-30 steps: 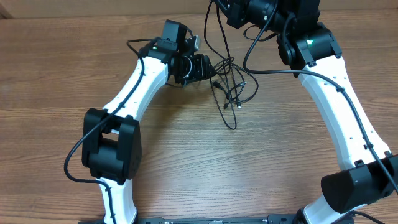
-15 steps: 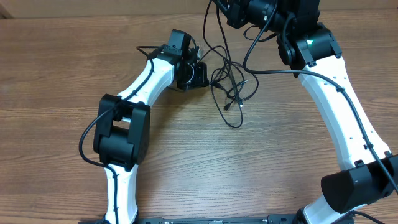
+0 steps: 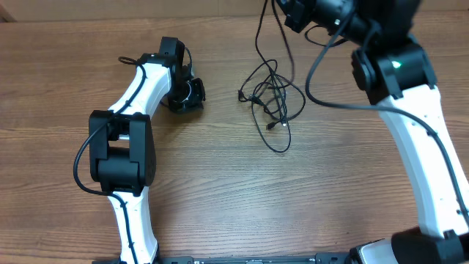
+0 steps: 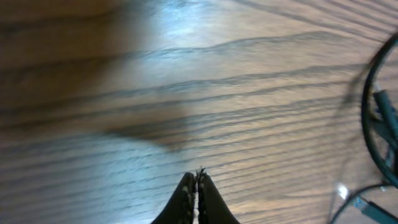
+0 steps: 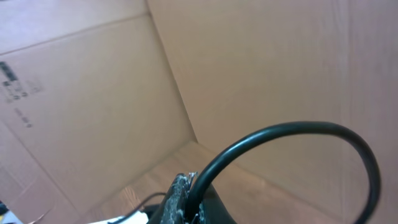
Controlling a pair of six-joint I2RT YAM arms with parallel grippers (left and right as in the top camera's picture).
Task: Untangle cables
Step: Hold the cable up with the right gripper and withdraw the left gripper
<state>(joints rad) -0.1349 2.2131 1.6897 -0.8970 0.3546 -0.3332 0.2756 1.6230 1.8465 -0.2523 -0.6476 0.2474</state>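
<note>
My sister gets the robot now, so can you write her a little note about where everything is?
Left gripper: shut, empty, left of the pile and apart from it.
Right gripper: shut on one strand of the cables, raised at the far edge of the table.
Cables: one tangled pile mid-table.
Done: nothing separated yet.
Left to do: pull the strands apart.

White arms (image 3: pixel 416 139), black joints (image 3: pixel 121 150), black fingers (image 4: pixel 186 200), green light (image 3: pixel 398 64).
</note>
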